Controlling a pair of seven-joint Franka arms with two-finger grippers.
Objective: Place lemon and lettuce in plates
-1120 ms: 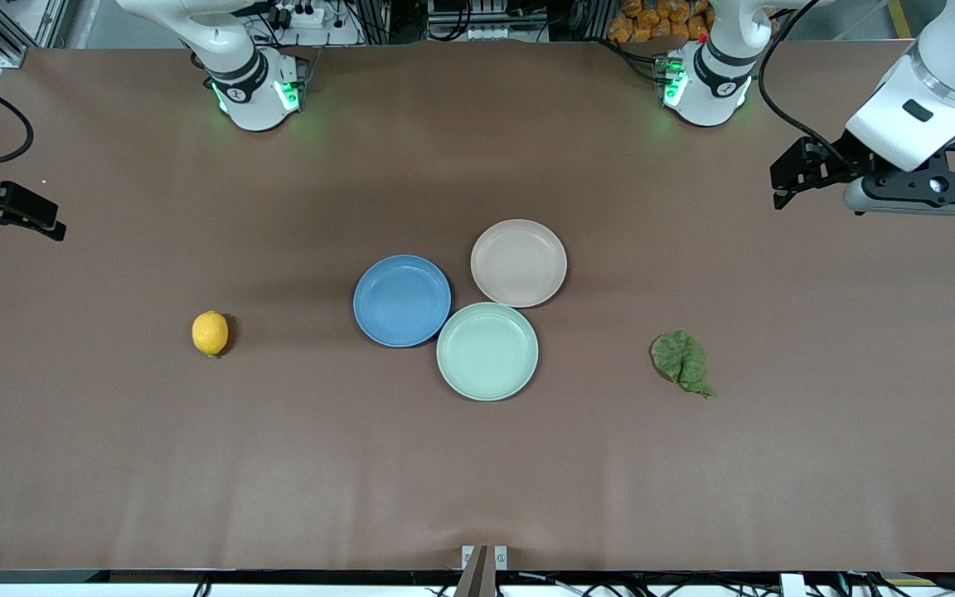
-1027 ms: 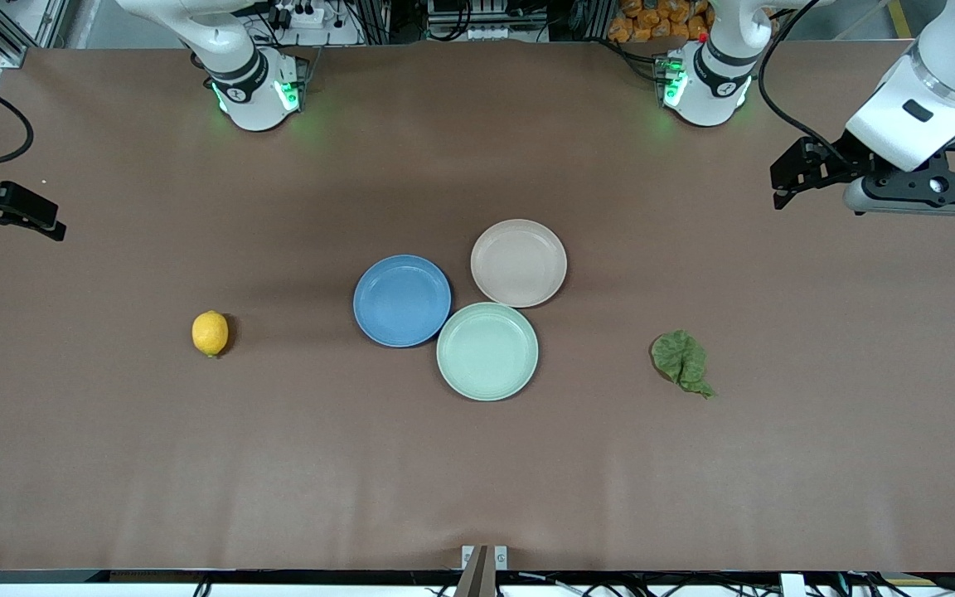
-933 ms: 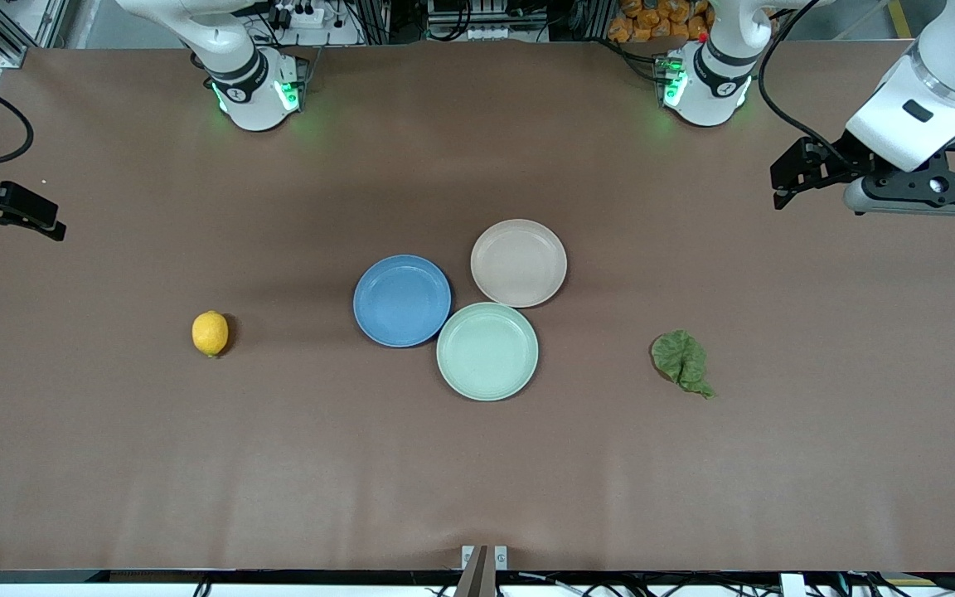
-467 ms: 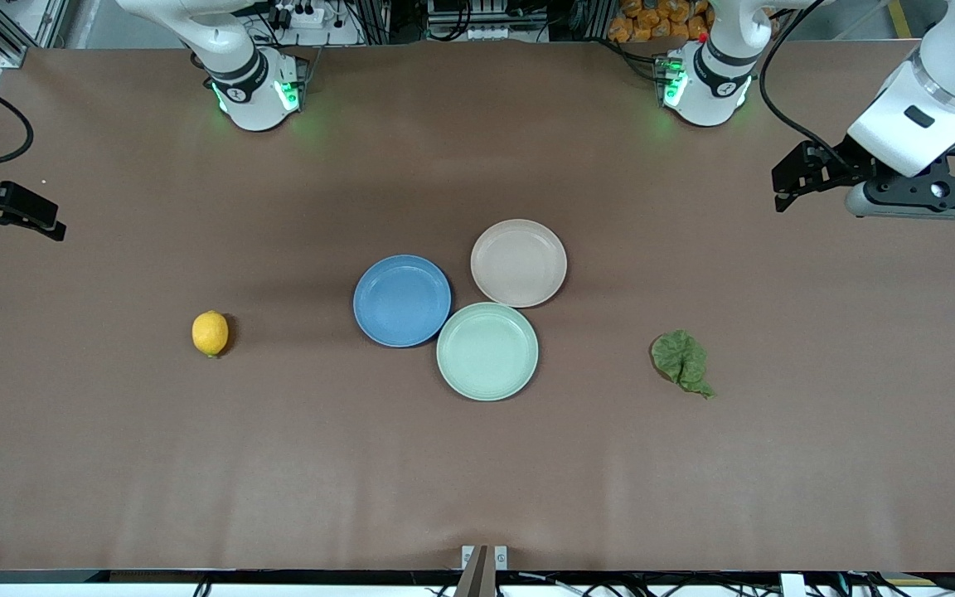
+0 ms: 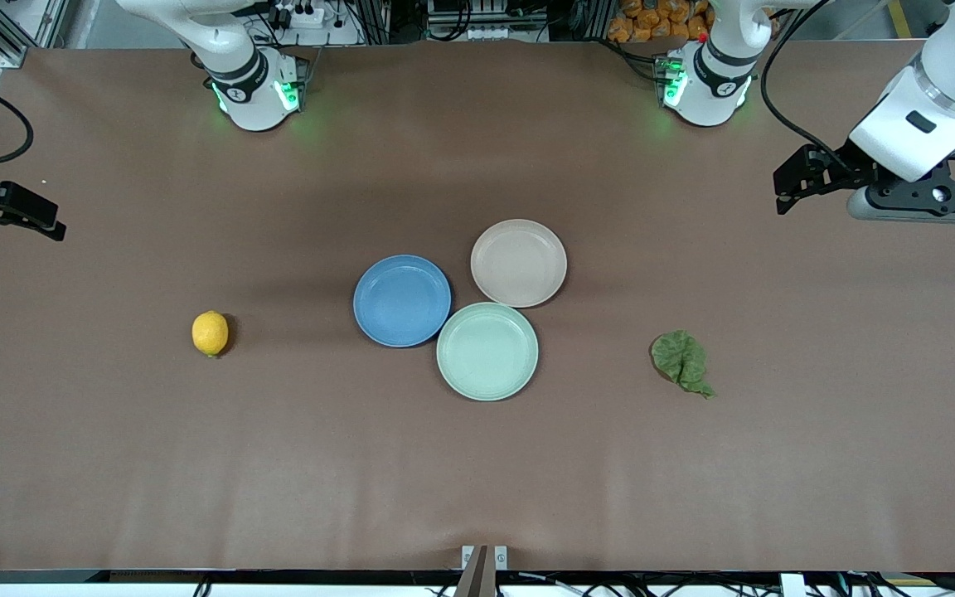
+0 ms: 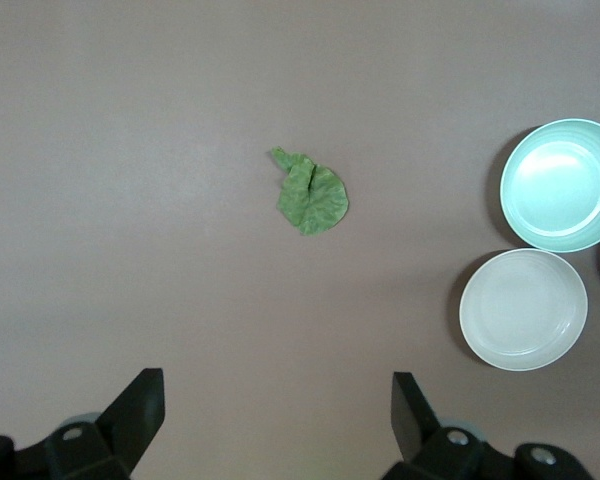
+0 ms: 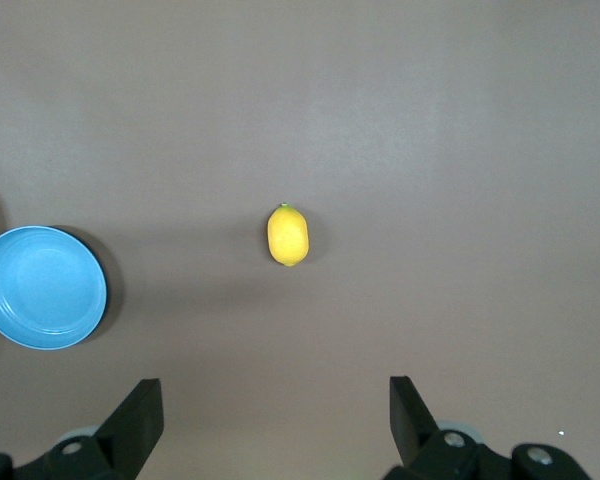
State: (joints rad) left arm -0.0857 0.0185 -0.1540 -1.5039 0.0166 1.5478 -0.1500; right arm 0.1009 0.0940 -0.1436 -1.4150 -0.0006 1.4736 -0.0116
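The lemon (image 5: 210,333) lies bare on the counter (image 5: 477,481) at nine o'clock of the blue plate (image 5: 402,300), well apart from it. The lettuce (image 5: 681,360) lies at four o'clock of the beige plate (image 5: 519,263), toward the left arm's end. Both plates are empty and touch a mint-green plate (image 5: 487,351) that could be mistaken for a target. The left tool (image 6: 277,425) hangs high over the counter's edge, fingers spread, holding nothing; the right tool (image 7: 275,425) waits likewise, spread and empty. The lemon may roll away if pinched off-centre. The thin flat leaf may slip the fingers or fold.
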